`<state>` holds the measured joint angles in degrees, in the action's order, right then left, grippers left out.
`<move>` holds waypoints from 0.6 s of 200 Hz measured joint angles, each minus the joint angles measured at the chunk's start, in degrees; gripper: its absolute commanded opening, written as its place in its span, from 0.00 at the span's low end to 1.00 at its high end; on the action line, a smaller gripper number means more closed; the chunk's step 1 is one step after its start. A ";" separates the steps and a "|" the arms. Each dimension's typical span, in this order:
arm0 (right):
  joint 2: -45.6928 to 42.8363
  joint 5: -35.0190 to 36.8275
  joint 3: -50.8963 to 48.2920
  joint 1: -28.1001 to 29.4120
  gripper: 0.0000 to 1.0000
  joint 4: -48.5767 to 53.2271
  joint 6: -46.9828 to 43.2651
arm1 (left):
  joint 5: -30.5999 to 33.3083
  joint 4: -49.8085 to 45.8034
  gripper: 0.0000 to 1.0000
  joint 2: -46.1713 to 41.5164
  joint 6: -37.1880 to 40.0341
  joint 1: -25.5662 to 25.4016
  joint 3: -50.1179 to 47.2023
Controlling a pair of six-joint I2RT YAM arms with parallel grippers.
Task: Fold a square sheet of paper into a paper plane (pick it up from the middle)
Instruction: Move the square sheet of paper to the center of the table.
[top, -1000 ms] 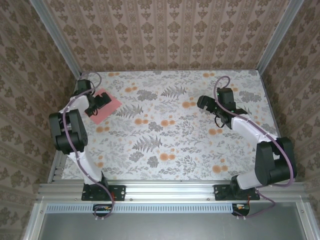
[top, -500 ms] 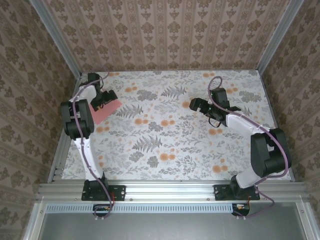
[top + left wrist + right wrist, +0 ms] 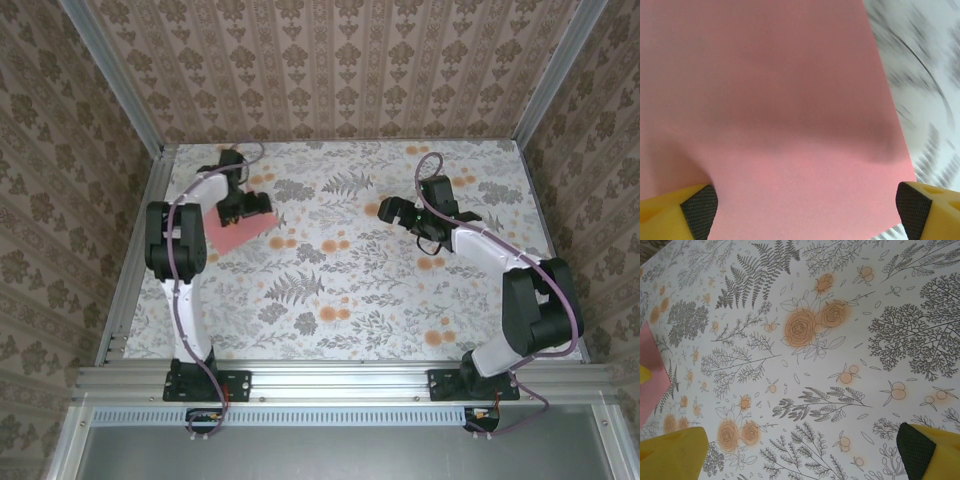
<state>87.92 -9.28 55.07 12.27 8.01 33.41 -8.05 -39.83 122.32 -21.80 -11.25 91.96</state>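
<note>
The square sheet of paper (image 3: pixel 232 236) is salmon pink and lies flat on the flowered table at the back left. My left gripper (image 3: pixel 245 205) hangs low over the sheet's far right part, jaws open wide. In the left wrist view the paper (image 3: pixel 780 110) spreads under the gripper (image 3: pixel 805 215). Its left fingertip (image 3: pixel 697 210) is over the sheet and its right one (image 3: pixel 912 205) is at the sheet's right edge. My right gripper (image 3: pixel 392 210) is open at the back right, pointing left, well clear of the paper. In the right wrist view the gripper (image 3: pixel 805 460) is open above bare tablecloth, with the paper (image 3: pixel 650 385) at the left edge.
The table (image 3: pixel 340 290) carries a cloth printed with grey ferns and orange flowers. Patterned walls and metal posts close the left, back and right sides. The arm bases stand at the near rail.
My left gripper has swung right from the back left corner, and the pink sheet has shifted right with it. The right gripper edged left, then held still.
</note>
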 measured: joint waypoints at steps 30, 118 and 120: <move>-2.45 0.00 0.02 0.00 1.00 1.29 0.02 | -4.94 0.52 0.96 -1.84 0.02 -8.15 -3.10; -6.67 3.30 0.15 6.01 1.00 4.42 0.02 | -20.85 5.73 1.00 -9.97 -6.12 -17.03 -9.88; -6.51 3.58 0.24 6.47 1.00 4.66 0.02 | -20.96 6.08 1.00 -10.60 -6.43 -16.68 -10.19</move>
<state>81.41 -5.69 55.31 18.74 12.67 33.43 -29.02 -33.76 111.72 -28.23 -27.92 81.78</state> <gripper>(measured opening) 0.998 0.999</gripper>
